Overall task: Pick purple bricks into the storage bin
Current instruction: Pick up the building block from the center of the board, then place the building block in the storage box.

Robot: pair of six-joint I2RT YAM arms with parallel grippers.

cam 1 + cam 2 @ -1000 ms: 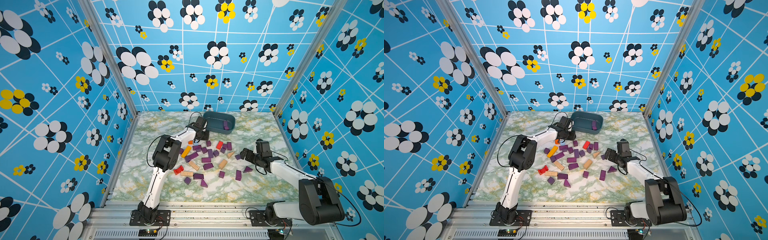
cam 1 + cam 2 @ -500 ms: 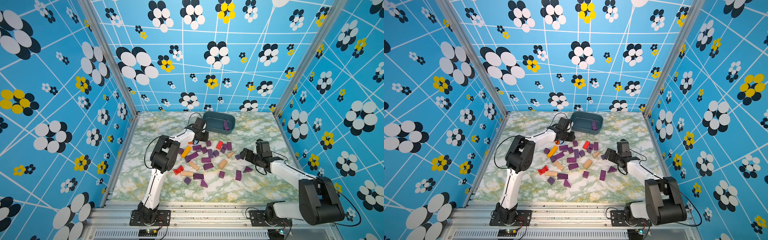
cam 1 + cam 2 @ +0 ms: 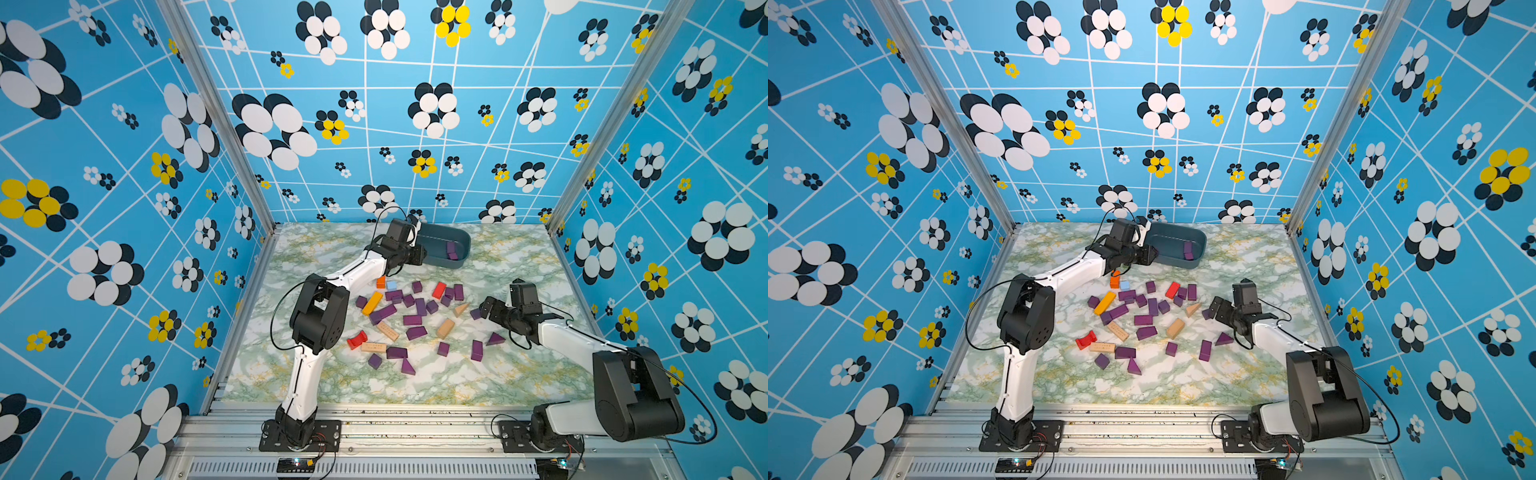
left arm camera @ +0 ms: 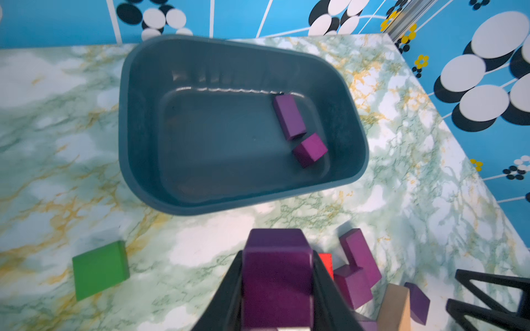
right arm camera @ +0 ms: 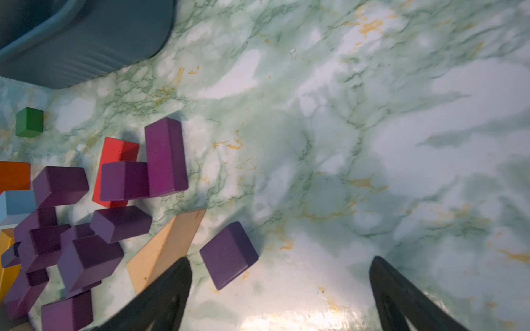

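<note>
Purple brick [image 4: 276, 275] clamped in the left gripper [image 4: 277, 255], just short of the bin [image 4: 137, 114], two bricks [image 4: 289, 116] already inside. Let go early and it hits the table [image 4: 57, 143]! Right gripper [image 5: 281, 260] spread wide, empty, beside a loose cube [image 5: 228, 255].

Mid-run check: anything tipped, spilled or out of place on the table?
Nothing stands out. The dark blue-grey plastic storage bin sits upright, two purple wooden bricks inside. The left gripper is shut on another purple brick. One green wooden block lies apart from the pile.
</note>
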